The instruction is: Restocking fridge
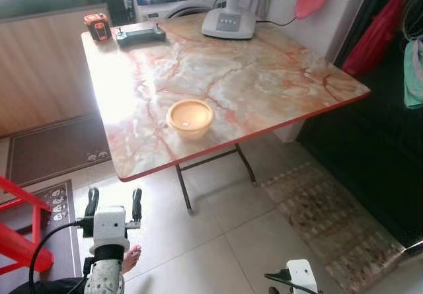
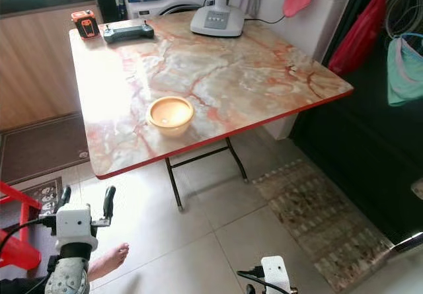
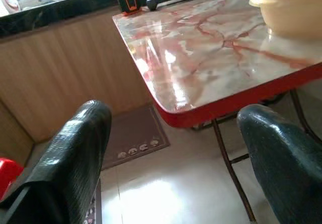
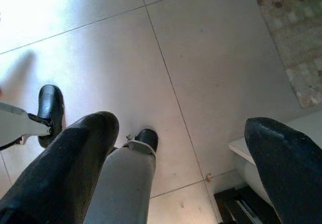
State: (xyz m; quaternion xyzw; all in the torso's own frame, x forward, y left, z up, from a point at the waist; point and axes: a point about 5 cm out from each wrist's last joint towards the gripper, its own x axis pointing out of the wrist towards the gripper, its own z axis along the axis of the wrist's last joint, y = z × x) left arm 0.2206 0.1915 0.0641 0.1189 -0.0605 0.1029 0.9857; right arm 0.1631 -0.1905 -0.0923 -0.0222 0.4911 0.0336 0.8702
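A yellow plastic bowl [image 1: 190,117] stands near the front edge of the marble-patterned table [image 1: 264,76] with its red rim. My left gripper [image 1: 114,195] is raised below and to the left of that edge, open, with nothing between its fingers. In the left wrist view the left gripper [image 3: 176,114] faces the table's corner, and the bowl [image 3: 289,7] is beyond it. My right gripper [image 4: 181,126] hangs low over the floor tiles, open and empty; its white wrist [image 1: 302,274] shows at the bottom of the eye view.
An orange device [image 1: 97,26], a black controller [image 1: 141,36] and a white fan base [image 1: 229,22] sit at the table's far side. A red stool [image 1: 20,231] and a person's bare foot [image 1: 131,257] are on my left. A rug [image 1: 330,221] and dark cabinet [image 1: 370,142] lie right.
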